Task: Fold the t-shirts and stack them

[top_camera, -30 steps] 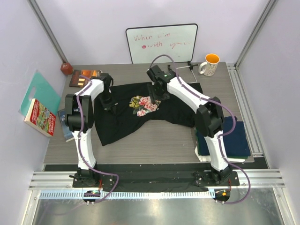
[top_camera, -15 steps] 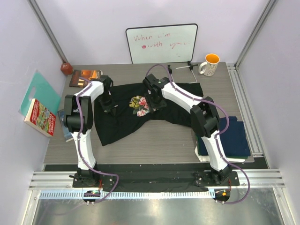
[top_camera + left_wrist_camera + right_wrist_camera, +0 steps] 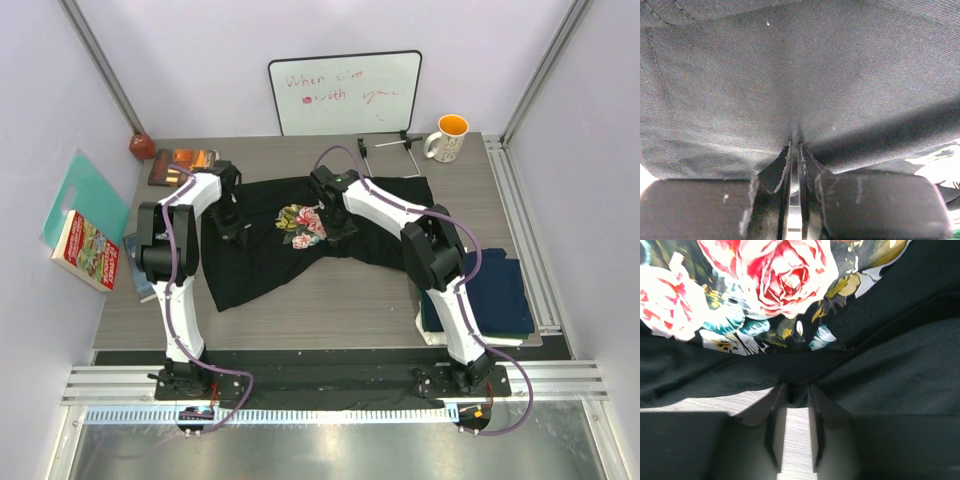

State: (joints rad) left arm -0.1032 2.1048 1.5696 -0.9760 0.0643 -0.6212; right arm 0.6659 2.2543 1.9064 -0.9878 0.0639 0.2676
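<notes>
From above, the black t-shirt (image 3: 270, 262) lies spread mid-worktop (image 3: 330, 310), print up. A whiteboard (image 3: 345, 92) stands at the far edge, a mug (image 3: 450, 138) in the far right corner, and a book (image 3: 180, 163) in the far left corner. A folded navy t-shirt (image 3: 503, 292) lies by the right edge. The right arm crosses over the shirt.

In the left wrist view, the left gripper (image 3: 795, 150) is pinched tight on black cloth, unchanged.

In the right wrist view, the right gripper (image 3: 796, 394) was about half open a second ago. It has now narrowed onto a fold of the shirt beside the roses.
</notes>
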